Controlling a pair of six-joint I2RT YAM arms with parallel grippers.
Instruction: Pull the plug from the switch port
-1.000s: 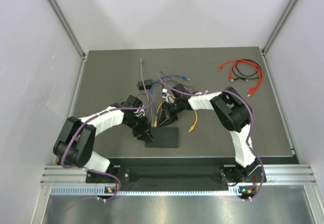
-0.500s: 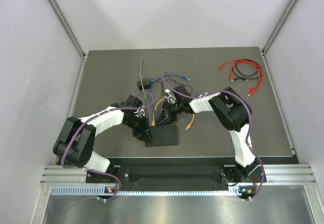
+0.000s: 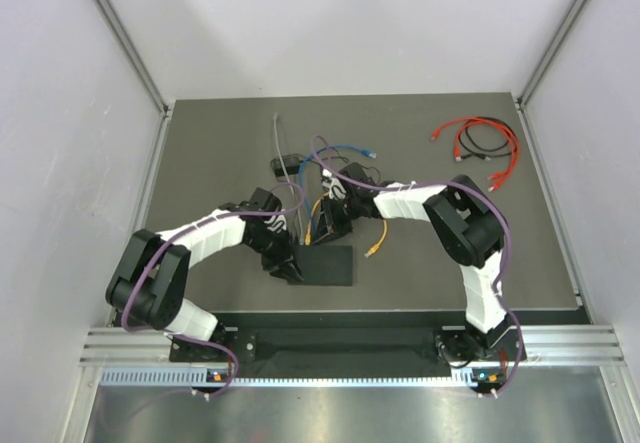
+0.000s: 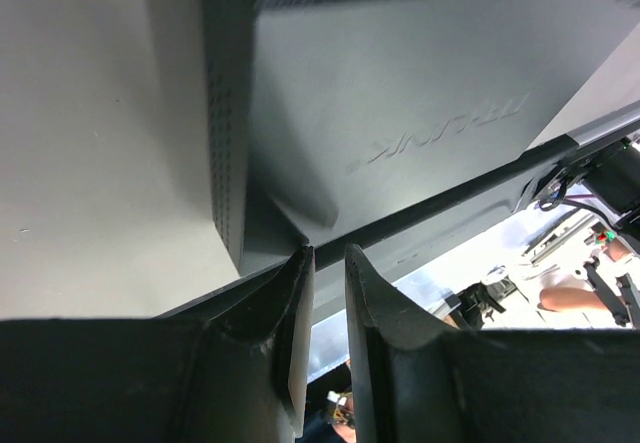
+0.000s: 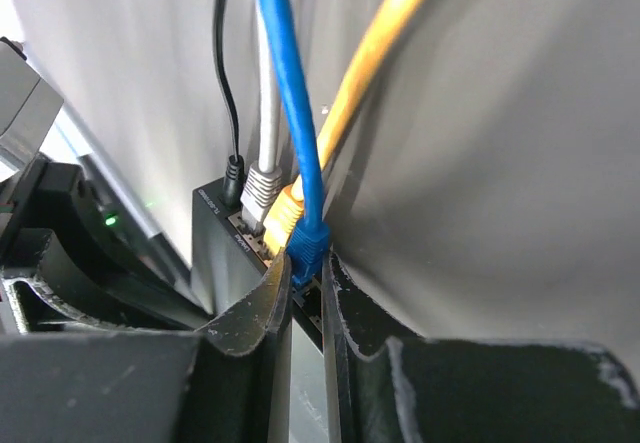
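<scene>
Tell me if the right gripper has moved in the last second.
Yes, slightly. In the top view the right gripper, jaws closed on the blue plug, has shifted away from the near edge of the table, toward the far side.

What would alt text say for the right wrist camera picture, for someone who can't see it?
Close up, the right gripper pinches a blue plug seated in the black switch. A yellow plug, a grey plug and a thin black lead sit beside it.
</scene>
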